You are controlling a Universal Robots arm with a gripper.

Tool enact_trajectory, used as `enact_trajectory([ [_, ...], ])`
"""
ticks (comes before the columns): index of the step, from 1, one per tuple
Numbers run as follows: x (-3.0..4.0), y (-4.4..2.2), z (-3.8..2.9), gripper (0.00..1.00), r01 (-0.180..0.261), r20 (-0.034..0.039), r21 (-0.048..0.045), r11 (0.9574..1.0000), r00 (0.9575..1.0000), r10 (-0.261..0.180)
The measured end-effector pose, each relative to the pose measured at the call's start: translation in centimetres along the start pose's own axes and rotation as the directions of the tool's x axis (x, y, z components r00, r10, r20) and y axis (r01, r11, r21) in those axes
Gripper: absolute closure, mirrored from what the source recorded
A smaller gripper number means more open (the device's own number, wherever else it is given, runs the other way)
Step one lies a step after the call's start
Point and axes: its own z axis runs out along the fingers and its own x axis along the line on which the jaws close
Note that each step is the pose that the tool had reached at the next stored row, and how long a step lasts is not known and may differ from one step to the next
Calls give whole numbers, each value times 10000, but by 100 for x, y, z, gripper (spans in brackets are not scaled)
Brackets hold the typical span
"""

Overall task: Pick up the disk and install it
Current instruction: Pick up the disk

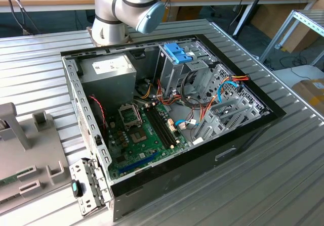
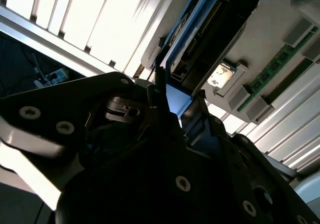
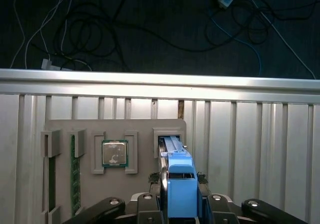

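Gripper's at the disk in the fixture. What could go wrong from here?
1. The disk stands on edge in a narrow slot of the grey fixture, with the gripper at its blue handle; a skewed pull might jam it against the slot walls.
2. The processor chip lies in the adjacent pocket; sideways drift could knock it.
3. In the exterior view, loose cables lie beside the drive cage and may snag the disk.
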Motion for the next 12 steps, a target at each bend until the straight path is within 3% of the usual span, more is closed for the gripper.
enact_trajectory([
  [12, 0, 1, -37, 64, 0, -3, -5, 10000, 10000, 0],
])
